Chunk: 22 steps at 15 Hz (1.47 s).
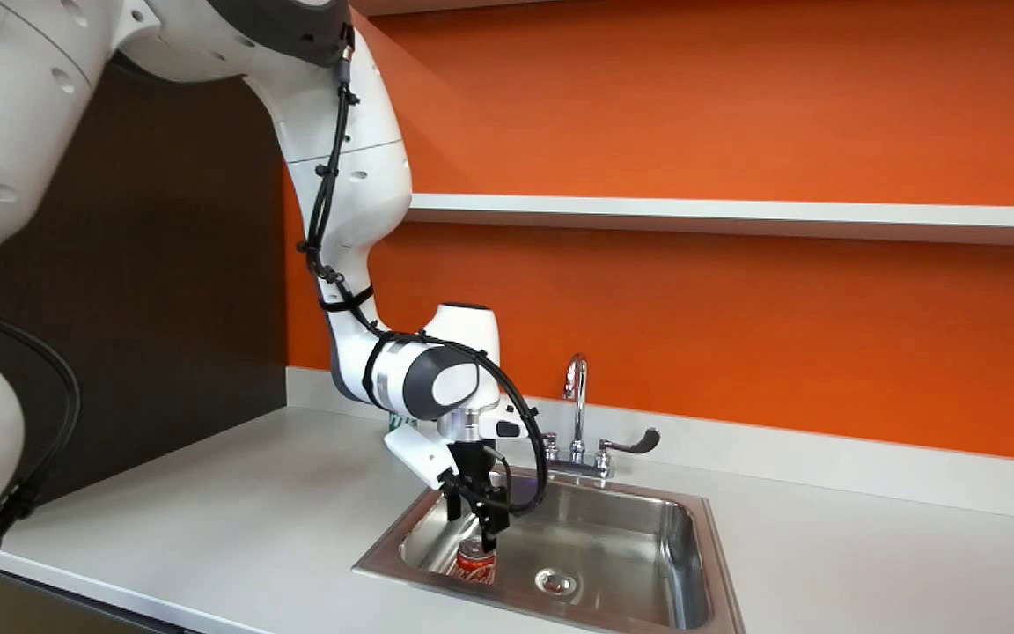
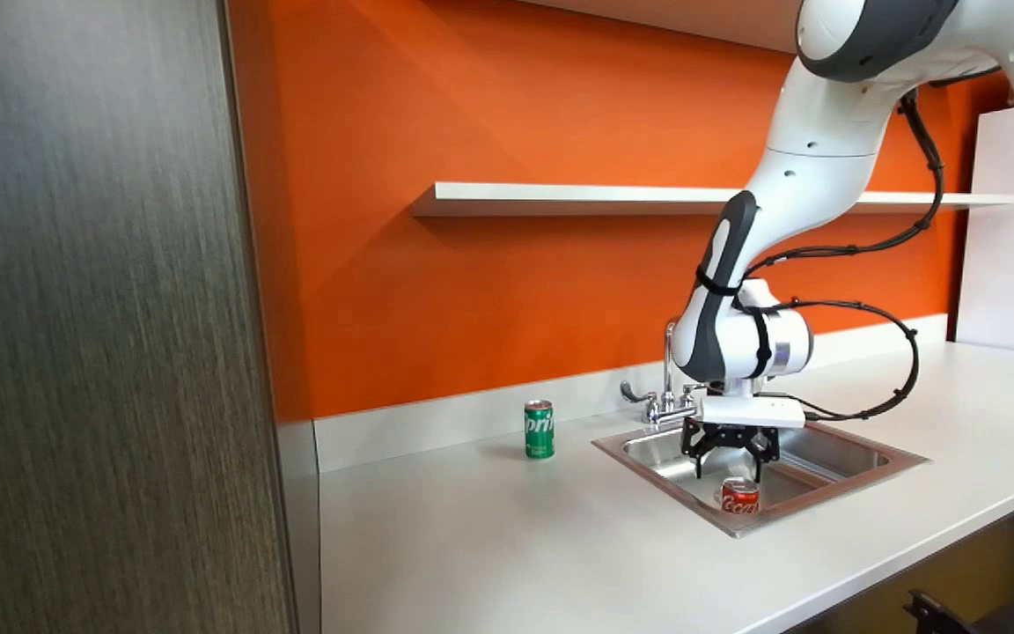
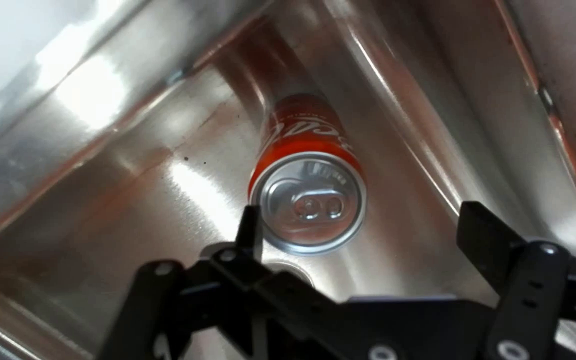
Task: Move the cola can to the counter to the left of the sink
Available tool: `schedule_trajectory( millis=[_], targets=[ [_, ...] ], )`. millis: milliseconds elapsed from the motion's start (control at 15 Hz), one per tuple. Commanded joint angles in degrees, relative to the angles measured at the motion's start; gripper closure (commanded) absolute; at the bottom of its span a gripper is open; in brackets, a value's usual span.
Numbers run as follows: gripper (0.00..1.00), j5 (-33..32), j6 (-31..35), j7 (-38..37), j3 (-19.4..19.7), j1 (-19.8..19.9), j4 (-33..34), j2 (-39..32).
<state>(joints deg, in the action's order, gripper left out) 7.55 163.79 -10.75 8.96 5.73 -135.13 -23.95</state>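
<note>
The red cola can (image 1: 474, 565) stands upright inside the steel sink (image 1: 718, 563), near its front wall. It also shows in an exterior view (image 2: 740, 498) and in the wrist view (image 3: 308, 131), silvery top facing up. My gripper (image 1: 472, 527) is open and empty, pointing down over the sink. In the wrist view the gripper (image 3: 359, 215) has one finger beside the can's rim; the other finger stands well apart from it. Whether the near finger touches the can I cannot tell. The light-grey counter (image 1: 225, 502) surrounds the sink and shows in an exterior view (image 2: 489, 546).
The chrome faucet (image 1: 578, 414) with handles rises behind the sink, close to the arm. A green can (image 2: 539, 430) stands on the counter near the back wall. A white shelf (image 2: 577, 199) runs along the orange wall. A dark panel (image 2: 102, 317) bounds the counter's end.
</note>
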Motion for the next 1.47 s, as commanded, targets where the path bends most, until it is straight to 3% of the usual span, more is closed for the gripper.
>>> schedule_trajectory(
  millis=[0, 1400],
  targets=[
    [0.0, -0.8, -2.43, -1.91, 1.16, -1.18, 0.41, 0.06],
    [0.0, -3.42, -2.85, -6.32, 6.27, -5.12, 1.21, -2.73]
  ],
)
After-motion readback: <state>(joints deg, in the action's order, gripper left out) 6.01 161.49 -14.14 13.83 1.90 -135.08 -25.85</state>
